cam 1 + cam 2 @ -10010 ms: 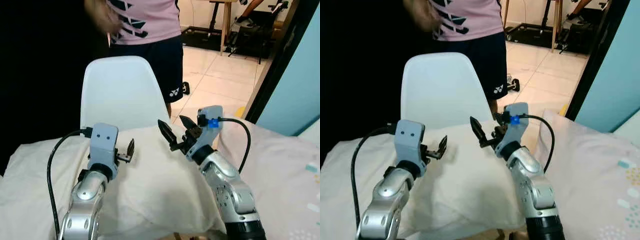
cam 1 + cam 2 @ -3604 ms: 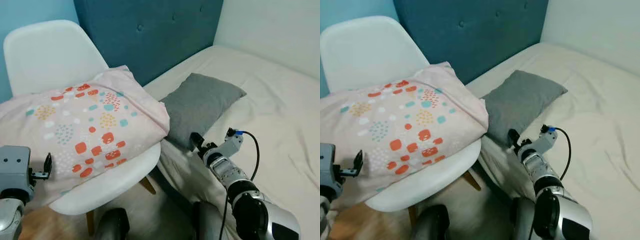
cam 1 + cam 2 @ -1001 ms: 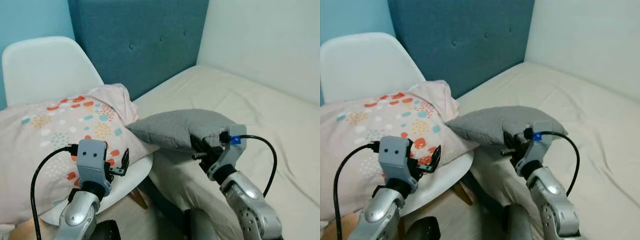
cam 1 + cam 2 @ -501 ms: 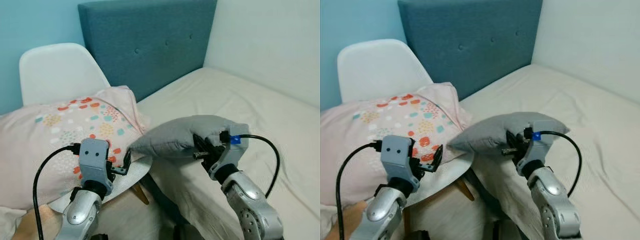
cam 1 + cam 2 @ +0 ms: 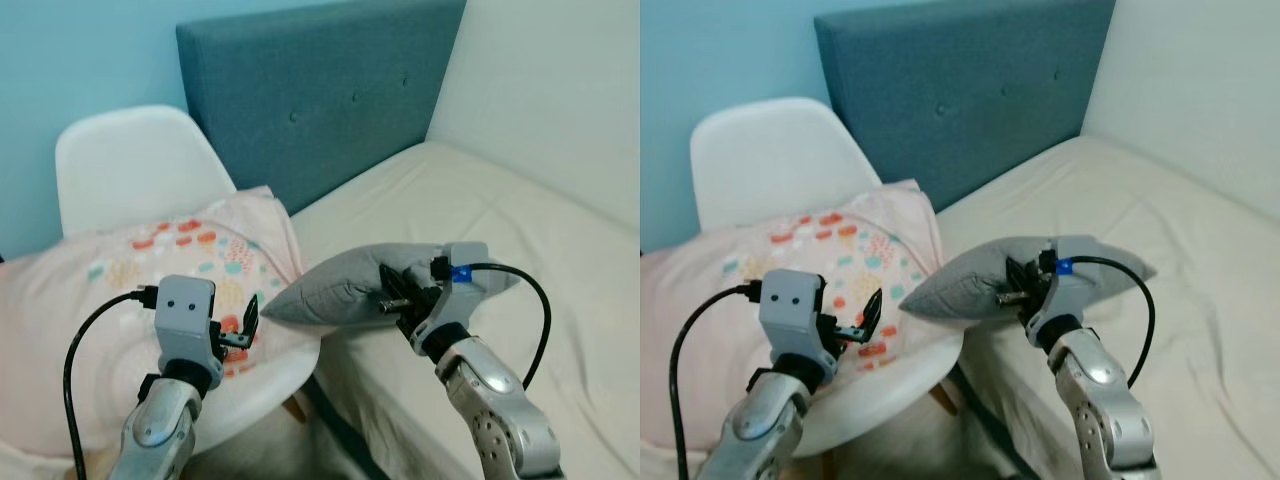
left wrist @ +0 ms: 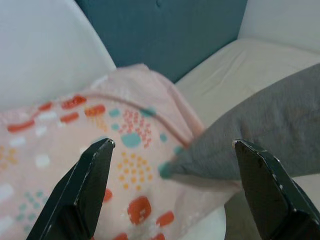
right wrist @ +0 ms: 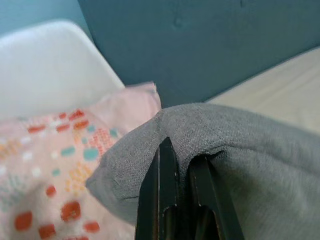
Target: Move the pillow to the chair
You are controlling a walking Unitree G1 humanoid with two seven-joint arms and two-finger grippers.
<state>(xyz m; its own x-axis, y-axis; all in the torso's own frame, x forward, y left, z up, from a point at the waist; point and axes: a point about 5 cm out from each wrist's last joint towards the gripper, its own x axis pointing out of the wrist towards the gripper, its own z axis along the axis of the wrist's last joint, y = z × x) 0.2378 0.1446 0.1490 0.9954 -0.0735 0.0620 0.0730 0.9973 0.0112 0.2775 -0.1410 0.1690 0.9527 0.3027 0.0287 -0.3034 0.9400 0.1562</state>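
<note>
**Grey pillow held up beside the chair, patterned pillow on the seat**

Right gripper (image 5: 1012, 288) pinches a fold of the grey pillow (image 5: 340, 280); in the right wrist view its two black fingers (image 7: 165, 200) lie pressed close together with grey cloth bunched between them. The pillow hangs lifted off the bed (image 5: 520, 230), tilted, its pointed corner reaching toward the chair (image 5: 140, 170) and ending just at the edge of the patterned pillow (image 5: 120, 290).

Left gripper (image 5: 243, 328) hovers over the front of the chair seat, fingers (image 6: 90, 185) spread wide and holding nothing. Between them the left wrist view shows the pink cloth and the grey corner near it; whether the two pillows touch I cannot tell.

White shell chair stands beside the bed, back upright. The pink pillow with red, teal and yellow spots covers most of the seat and spills over its left side, so it lies between the grey pillow and the bare seat.

Teal padded headboard (image 5: 320, 110) rises behind chair and bed. Light blue wall (image 5: 80, 60) to the left of it, white wall (image 5: 560, 90) along the far side of the bed. Bed sheet is cream, lightly creased
</note>
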